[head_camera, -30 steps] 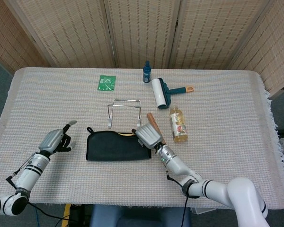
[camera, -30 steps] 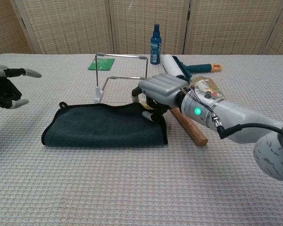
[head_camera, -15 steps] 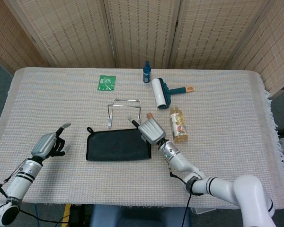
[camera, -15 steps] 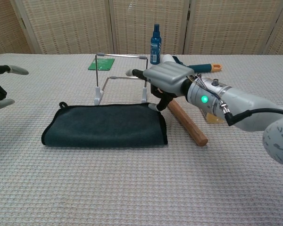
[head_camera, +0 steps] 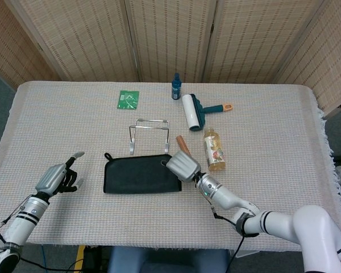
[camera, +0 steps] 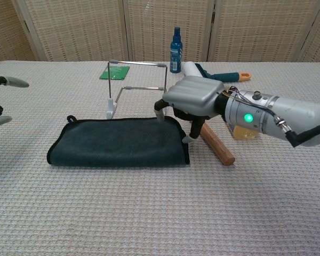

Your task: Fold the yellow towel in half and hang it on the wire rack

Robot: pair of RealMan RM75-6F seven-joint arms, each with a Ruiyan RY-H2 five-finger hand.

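The towel (head_camera: 139,174) is seen folded into a dark, flat oblong with a small loop at its left corner; no yellow is shown. It is laid just in front of the wire rack (head_camera: 149,133), which is stood upright with nothing hung on it.

A small blue spray bottle (head_camera: 175,87) stands upright near the far edge of the table (head_camera: 273,142), which is covered with a pale woven cloth. Left of it lies a flat green square packet (head_camera: 128,99). Just right of the bottle, a lint roller (head_camera: 191,112) lies on its side, with a white roll and a teal handle tipped in orange. Nearer the front, a clear bottle of amber liquid (head_camera: 213,149) lies on its side, and a brown wooden stick (camera: 216,144) lies beside it. Woven folding screens (head_camera: 170,37) stand behind the table.
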